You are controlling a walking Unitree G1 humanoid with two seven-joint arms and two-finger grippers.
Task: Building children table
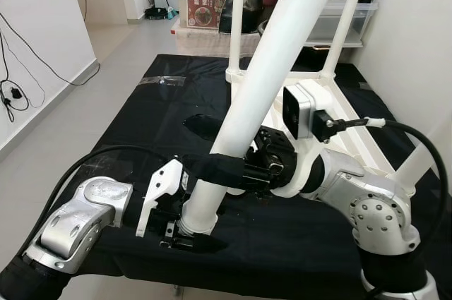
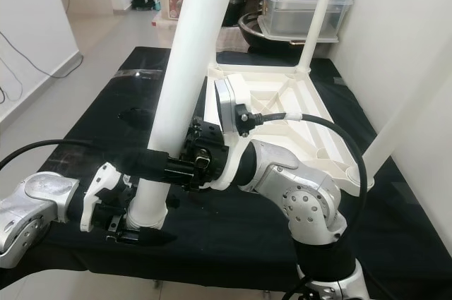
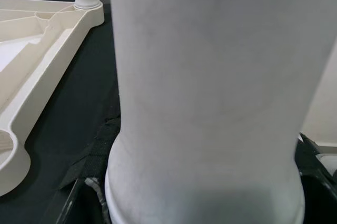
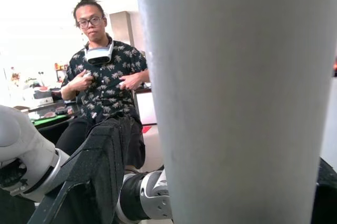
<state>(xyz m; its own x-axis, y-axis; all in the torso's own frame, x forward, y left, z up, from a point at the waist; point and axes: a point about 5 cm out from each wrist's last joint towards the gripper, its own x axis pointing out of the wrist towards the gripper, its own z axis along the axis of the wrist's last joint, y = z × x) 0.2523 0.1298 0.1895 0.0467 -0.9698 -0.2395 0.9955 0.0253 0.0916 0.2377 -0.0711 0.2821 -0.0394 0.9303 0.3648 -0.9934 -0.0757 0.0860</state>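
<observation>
Here, a thick white tube leg, smooth matte plastic, round in section, leaning from low near the front edge up and away. Flared collar at its foot, held above the black cloth that covers the tabletop. Held by both pincers: left pincer low down at the collar, black fingers either side of the foot, closed on the leg; right pincer a little higher, its long black fingers wrapped across the shaft, gripping it too. Silver cast-metal arms bent in from both sides, a black cable looping over the right one.

Behind, the cream plastic tabletop piece of the children's table, lying upside down on the cloth, ribbed underside showing, rounded corners with sockets. Two slim white legs already upright in its far corners.

Farther off, clear plastic storage boxes and a cardboard box on the pale tiled floor. White wall with dangling wires to the left.

In the right wrist view, a person in a patterned dark shirt, headset around the neck, hands raised at chest.
</observation>
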